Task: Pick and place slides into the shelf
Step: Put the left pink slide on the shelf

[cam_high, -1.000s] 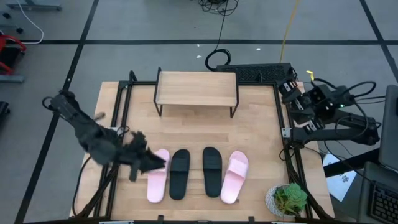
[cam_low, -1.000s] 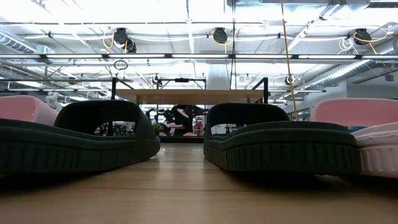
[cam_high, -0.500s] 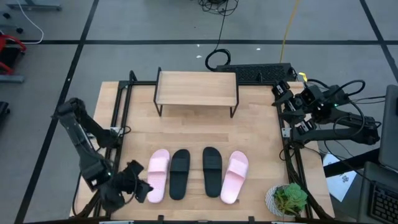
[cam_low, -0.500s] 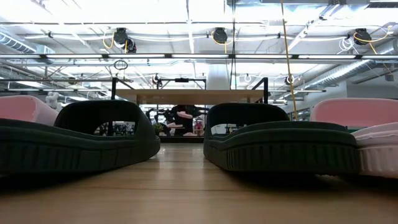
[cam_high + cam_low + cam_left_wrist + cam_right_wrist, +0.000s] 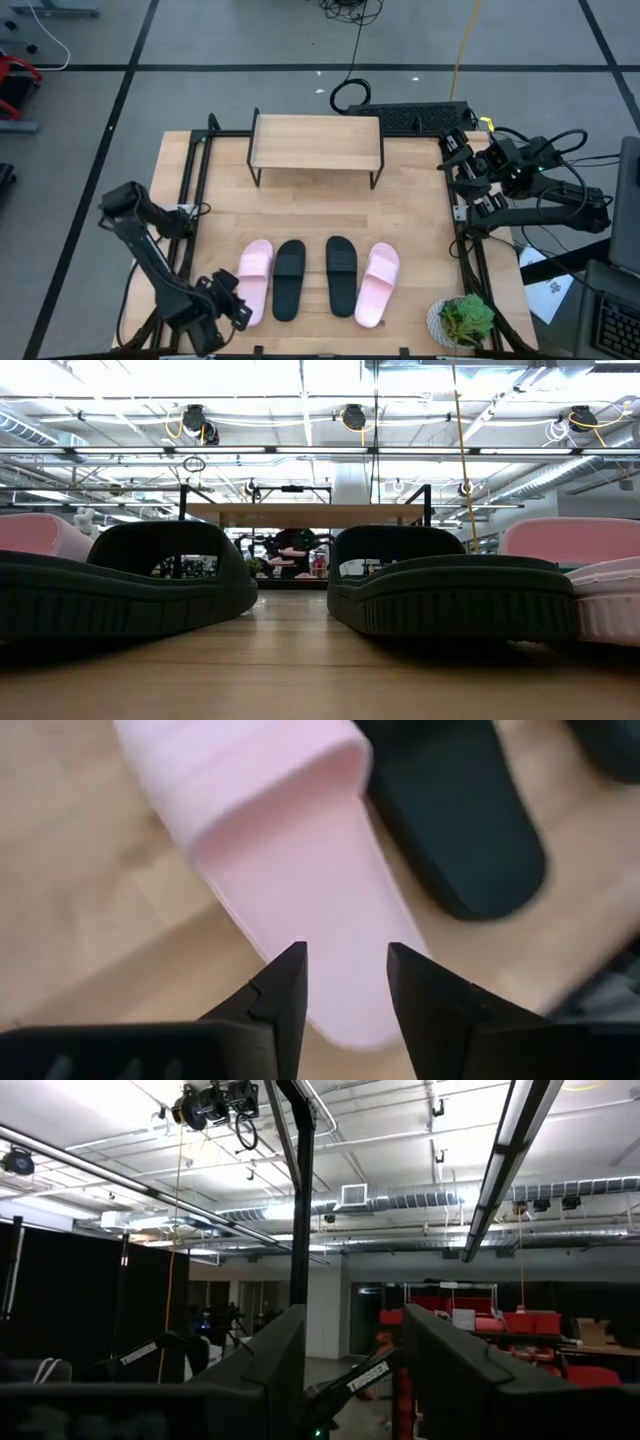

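Left tool [image 5: 345, 985], fingers parted and empty, is hovering over the heel of the outer pink slide [image 5: 290, 870] on the worktop [image 5: 420, 220]; next, closing on it for the shelf [image 5: 315, 141]

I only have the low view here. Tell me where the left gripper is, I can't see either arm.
Observer: The left gripper is at the near-left corner of the table, by the heel end of the left pink slide.
Operator: Report its fingers.
Observer: Open, with a clear gap, and nothing between them; in the left wrist view they point at that slide's heel.
Operator: Now the right arm.
Observer: The right gripper waits beyond the table's right edge, level with the shelf, open and facing the room.
Operator: Say whether the shelf holds anything.
Observer: Nothing; all four slides lie in a row on the table.
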Tool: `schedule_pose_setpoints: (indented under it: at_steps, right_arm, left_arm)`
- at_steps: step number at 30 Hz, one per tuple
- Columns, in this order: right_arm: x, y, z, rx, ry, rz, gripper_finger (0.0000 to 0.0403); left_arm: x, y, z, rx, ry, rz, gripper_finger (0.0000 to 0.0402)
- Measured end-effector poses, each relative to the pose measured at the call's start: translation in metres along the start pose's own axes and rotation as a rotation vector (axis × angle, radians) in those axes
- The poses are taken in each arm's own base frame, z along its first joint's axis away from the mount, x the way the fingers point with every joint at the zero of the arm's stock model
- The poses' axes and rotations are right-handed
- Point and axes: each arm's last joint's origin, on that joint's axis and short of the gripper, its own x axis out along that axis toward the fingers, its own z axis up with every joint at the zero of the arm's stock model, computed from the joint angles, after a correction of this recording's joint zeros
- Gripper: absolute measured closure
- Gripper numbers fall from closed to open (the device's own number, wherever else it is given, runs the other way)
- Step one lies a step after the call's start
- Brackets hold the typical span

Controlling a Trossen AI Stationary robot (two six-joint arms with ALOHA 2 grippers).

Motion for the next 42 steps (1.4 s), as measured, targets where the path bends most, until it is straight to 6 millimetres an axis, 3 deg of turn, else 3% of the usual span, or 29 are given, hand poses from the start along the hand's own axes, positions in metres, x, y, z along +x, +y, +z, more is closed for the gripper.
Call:
schedule_pose_setpoints:
  at_steps: [5,10,19,26,42]
  right_arm:
    - [0.0,0.0,0.0,0.004,0.001,-0.002,0.0248]
    - [0.0,0.0,0.0,0.006,0.0,-0.003,0.0248]
    - [0.001,-0.001,-0.001,0.004,-0.001,-0.016,0.0248]
    - [0.0,-0.005,0.0,0.0,-0.039,-0.158,0.0248]
    - [0.0,-0.005,0.0,0.045,-0.042,-0.152,0.0248]
  left_arm:
    - [0.014,0.003,0.003,0.025,-0.075,0.104,0.0266]
    - [0.013,0.009,0.007,0.024,-0.118,0.161,0.0266]
    - [0.012,0.01,0.007,0.027,-0.045,0.192,0.0266]
    - [0.016,0.008,0.01,0.038,-0.066,0.176,0.0266]
    - [0.029,0.016,0.016,0.027,-0.082,0.23,0.0266]
